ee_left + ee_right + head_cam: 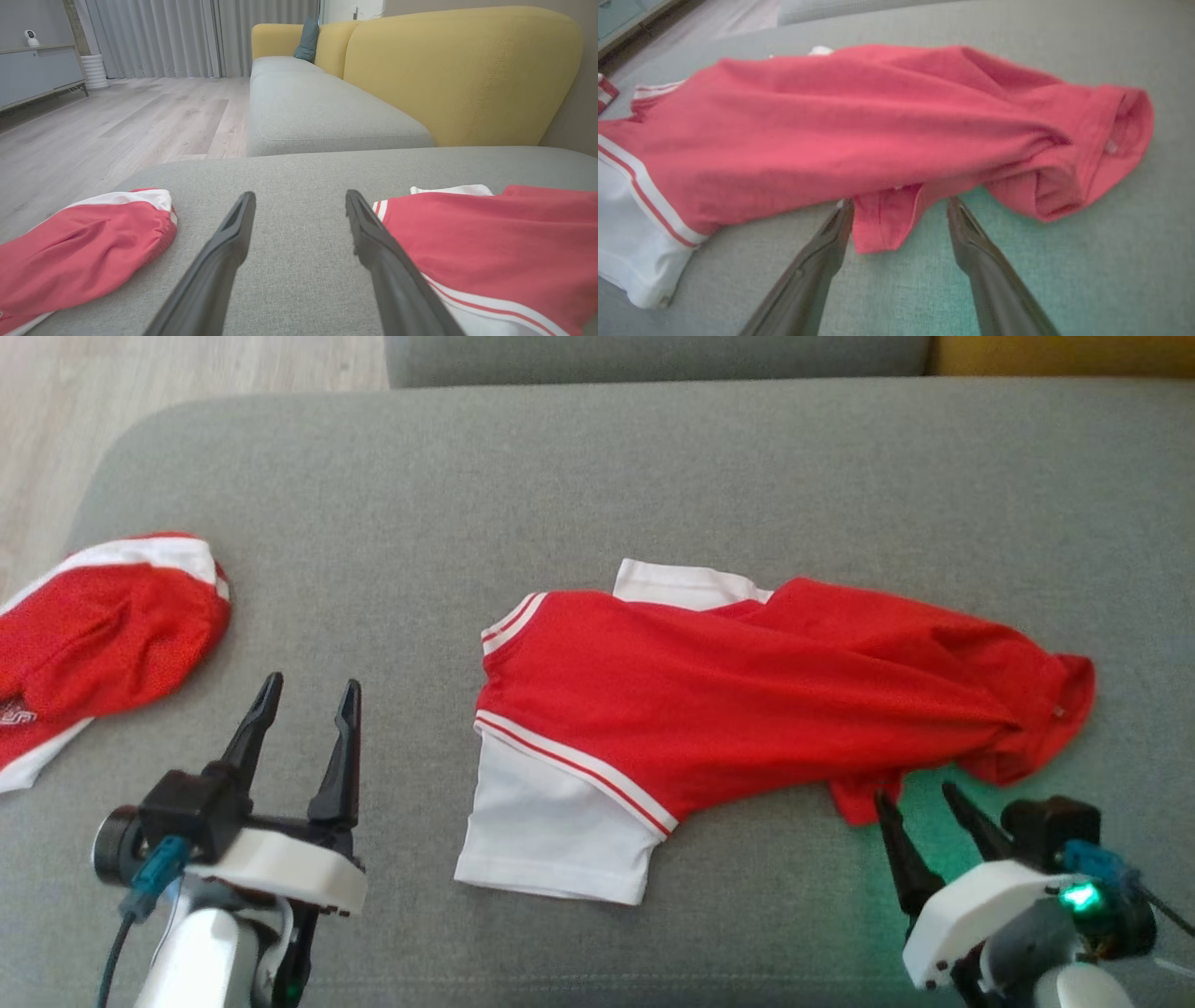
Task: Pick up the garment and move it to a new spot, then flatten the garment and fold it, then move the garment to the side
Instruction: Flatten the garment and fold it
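Your red and white garment lies on the grey sofa seat, long axis running left to right, white-trimmed end leftward, bunched red end rightward, your left fingers spread over bare seat, your right fingers spread astride its near flap.

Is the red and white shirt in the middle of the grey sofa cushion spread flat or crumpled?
Crumpled. The red and white shirt lies bunched in long creases on the grey cushion, a red flap sticking out.
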